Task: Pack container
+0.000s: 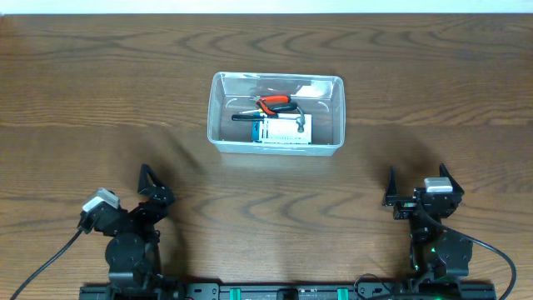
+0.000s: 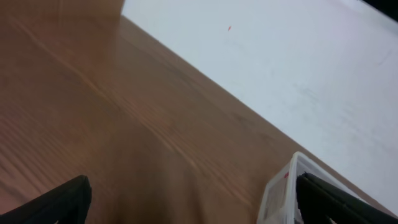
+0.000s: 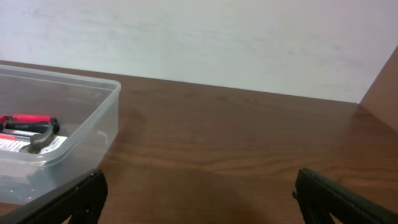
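**Plastic container sitting mid-table; both claws standing wide and empty**

Position: the container (image 1: 218, 117) is sitting at the middle of the wooden table (image 1: 100, 83), well apart from both of my claws and on the far side of them from my base.

Claw state: my left gripper (image 1: 154, 185) is hanging with its jaws spread wide, holding nothing. My right gripper (image 1: 418, 179) is doing likewise.

Materials: the container is showing clear, smooth walls, 4 rounded corners and a raised rim. The table is showing brown grain with a dull sheen. Inside the container are lying red-handled pliers (image 1: 275, 102), a blue-and-white box (image 1: 283, 130) and a dark tool (image 1: 246, 117), the pliers and tool just beyond the box.

Handling judgement: I am judging the container light, thin-walled and inclined to flex, with slick sides that are offering poor purchase. The rim is looking like the soundest hold, with 1 finger inside the wall and 1 outside. The short walls are facing my 2 claws. The contents are lying loose and could slide if the container is tilted.
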